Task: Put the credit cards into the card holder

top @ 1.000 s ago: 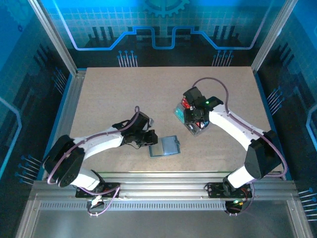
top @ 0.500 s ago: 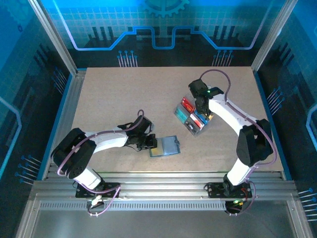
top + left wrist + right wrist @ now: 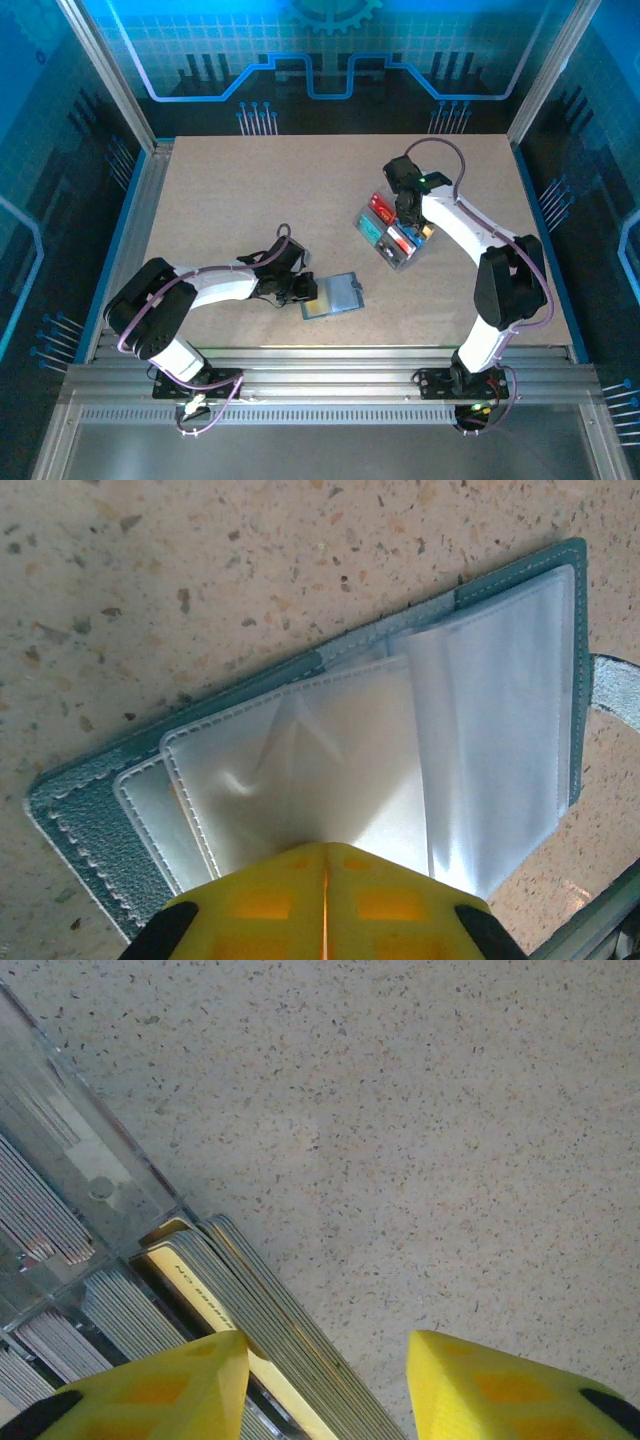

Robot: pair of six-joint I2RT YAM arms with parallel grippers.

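Speckled beige tabletop carries everything you need. On its right half sits a clear tray, with the cards standing on edge in packed stacks; from above they show red, teal, blue and yellow. Well apart from it, nearer the front edge and left of centre, the holder lies open and flat, its clear sleeves fanned out.

Your left hand is closed tight at the holder's edge, with its fingertips meeting the sleeves. You cannot tell from here whether a sleeve is actually pinched between them. Your right hand hangs over the tray with its fingers apart at a middling gap and holds nothing.

Expect the cards to be light, stiff and slick, and packed so closely that two may lift together. Take one across its thin faces, at the exposed top edge. The sleeves look soft and floppy, so a pocket mouth will likely need holding open while a card slides in.

The yellow-edged stack runs just below the right hand's gap, closest to one fingertip.
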